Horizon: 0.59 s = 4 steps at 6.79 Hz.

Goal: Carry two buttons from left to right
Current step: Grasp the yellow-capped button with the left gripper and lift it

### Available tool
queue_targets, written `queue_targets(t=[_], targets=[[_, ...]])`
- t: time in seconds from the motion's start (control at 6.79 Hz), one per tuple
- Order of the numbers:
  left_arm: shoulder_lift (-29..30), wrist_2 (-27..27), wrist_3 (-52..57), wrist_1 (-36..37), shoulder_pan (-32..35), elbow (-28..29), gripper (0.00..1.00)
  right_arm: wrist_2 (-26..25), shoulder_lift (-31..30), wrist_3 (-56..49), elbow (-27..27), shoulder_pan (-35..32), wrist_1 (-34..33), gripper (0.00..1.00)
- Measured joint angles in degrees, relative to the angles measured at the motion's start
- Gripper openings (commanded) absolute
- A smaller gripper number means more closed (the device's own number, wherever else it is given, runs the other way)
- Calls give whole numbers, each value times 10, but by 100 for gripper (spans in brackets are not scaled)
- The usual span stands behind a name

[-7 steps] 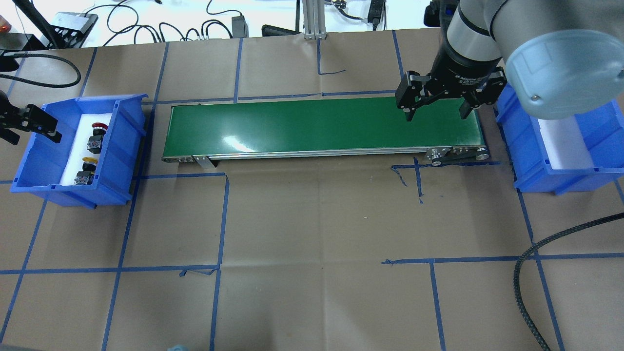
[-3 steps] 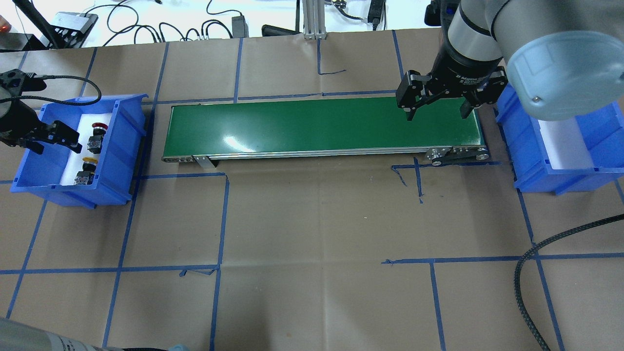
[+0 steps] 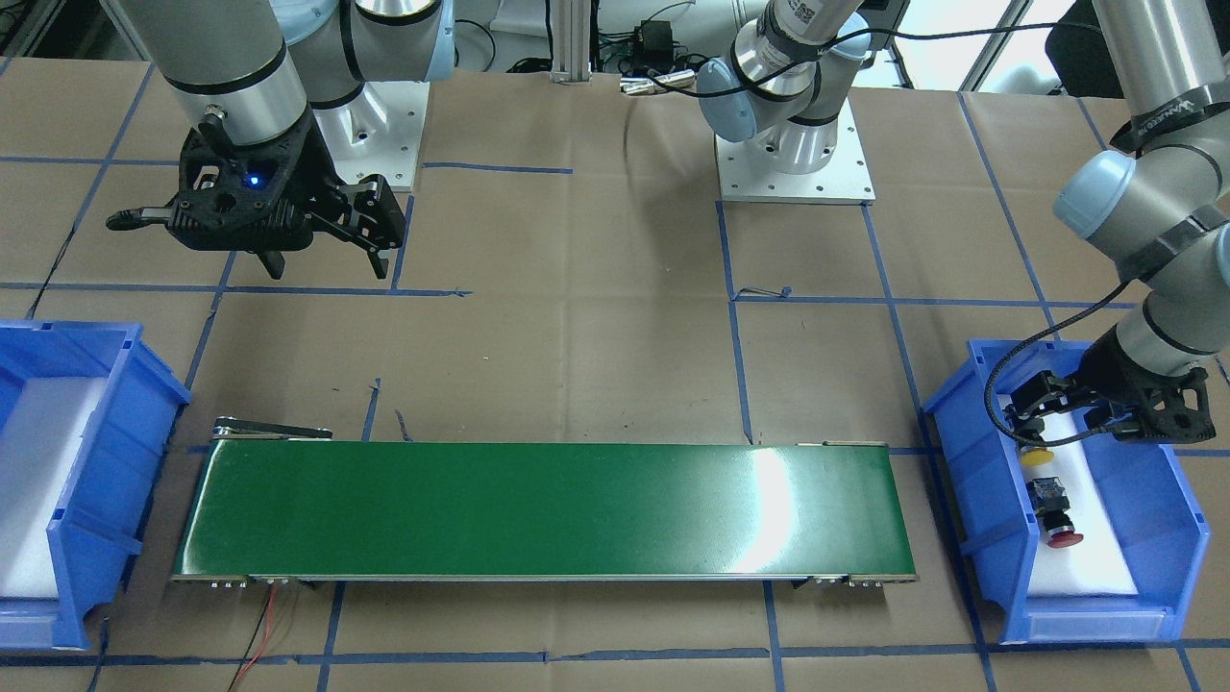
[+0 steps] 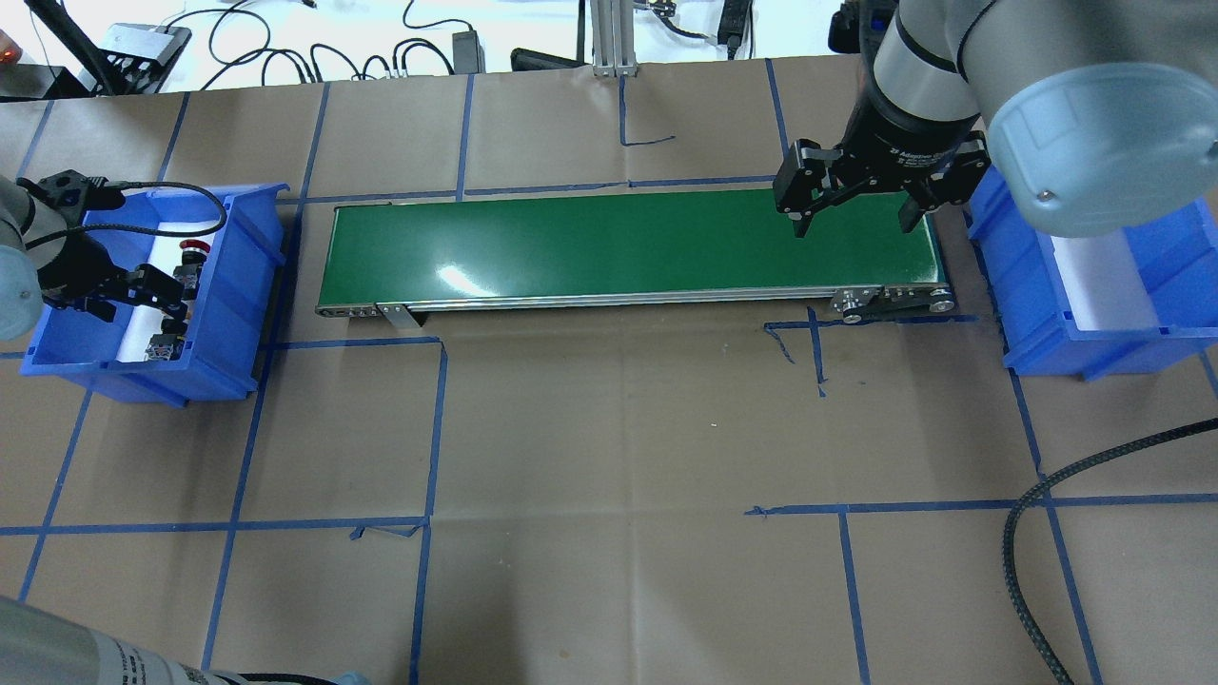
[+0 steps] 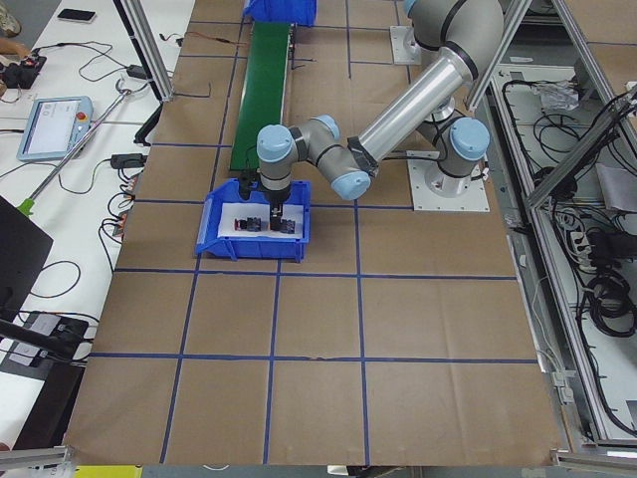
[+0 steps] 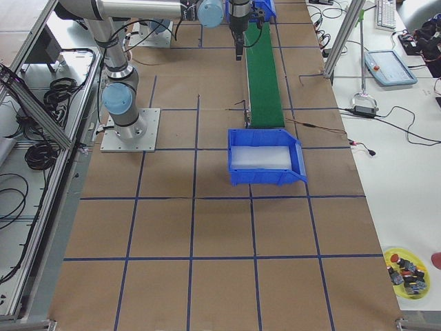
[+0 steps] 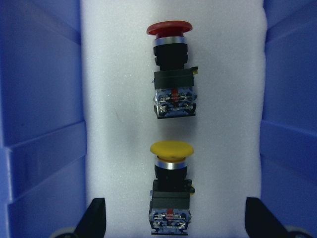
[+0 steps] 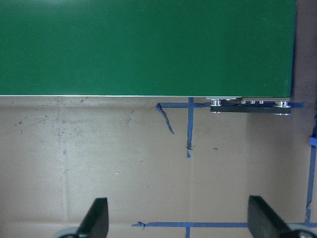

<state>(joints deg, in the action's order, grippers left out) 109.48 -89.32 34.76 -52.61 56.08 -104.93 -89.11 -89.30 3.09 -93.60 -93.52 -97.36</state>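
Left gripper (image 7: 177, 220) hangs wide open over the yellow button (image 7: 171, 193), but the red button (image 7: 172, 74) sits so near that a sloppy descent could bump it sideways.

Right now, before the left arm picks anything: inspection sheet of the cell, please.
surface: brown paper with a blue tape grid; green conveyor runs between the two bins.
job's things: yellow button and red button lie apart, in line, on white foam in the left bin; neither is in the right bin.
clutter: nothing seen.
grippers: left gripper open, above the yellow button; right gripper open, over the paper beside the conveyor's right end.
cables: black braided cable hangs from the right arm, above the paper.
surroundings: teach pendant and yellow dish of parts on side benches.
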Motion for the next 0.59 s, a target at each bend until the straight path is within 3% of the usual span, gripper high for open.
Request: queue_targets(t=[0.44, 0.59], targets=[[26, -2, 2, 25, -3, -15, 99, 0, 0, -1, -1, 0, 0, 100], [29, -2, 3, 33, -10, -21, 94, 0, 0, -2, -1, 0, 0, 100]])
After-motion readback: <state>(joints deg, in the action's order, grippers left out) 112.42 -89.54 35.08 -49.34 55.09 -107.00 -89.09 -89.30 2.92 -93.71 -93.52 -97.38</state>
